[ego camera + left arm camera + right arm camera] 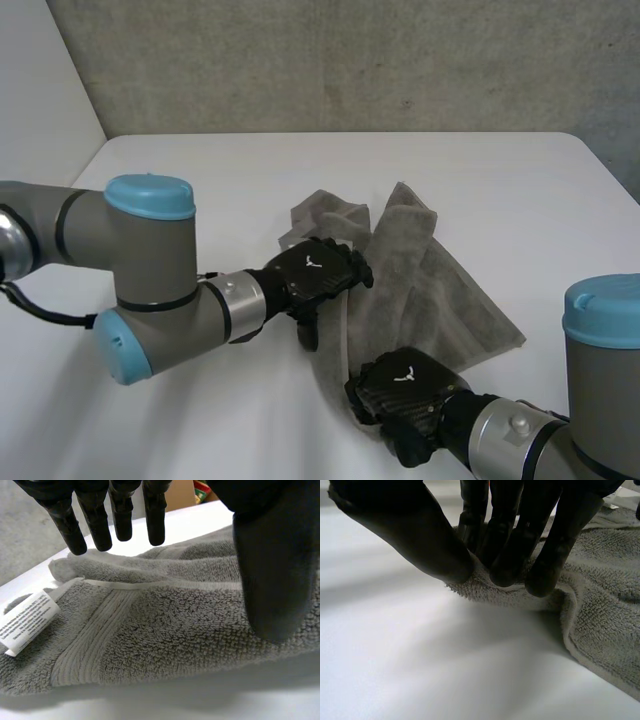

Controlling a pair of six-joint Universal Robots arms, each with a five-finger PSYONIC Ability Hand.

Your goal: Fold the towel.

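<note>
Grey terry towel (430, 270), rumpled into loose folds, lying about the middle of the white table (500, 170) and trailing in a narrow strip toward the near edge.

Left hand (315, 275): I see it over the towel's left part, where the cloth bunches up toward the far left. In the left wrist view its fingers (100, 525) are straight and slightly spread, with their tips clear of the pile. The thumb (270, 570) hangs just above the cloth, and I cannot tell whether it touches. Nothing is held between thumb and fingers. At the fingertips the towel's hem is turned up. A woven band (95, 640) crosses the cloth under the palm, and a white printed label (27, 622) lies flat on the pile beside the band.

Right hand (405, 385): I see it at the near end of the strip, the point of the towel closest to the near edge. In the right wrist view its fingers (510, 555) are pressed together and bear against the thumb (420, 540). A small fold of the towel's edge is pinched between them and raised a little off the table. Beside the pinch the hem curves back down to lie flat on the surface.

Left arm (150, 270) enters from the left edge of the table, and the right arm (600, 400) from the near right corner.
</note>
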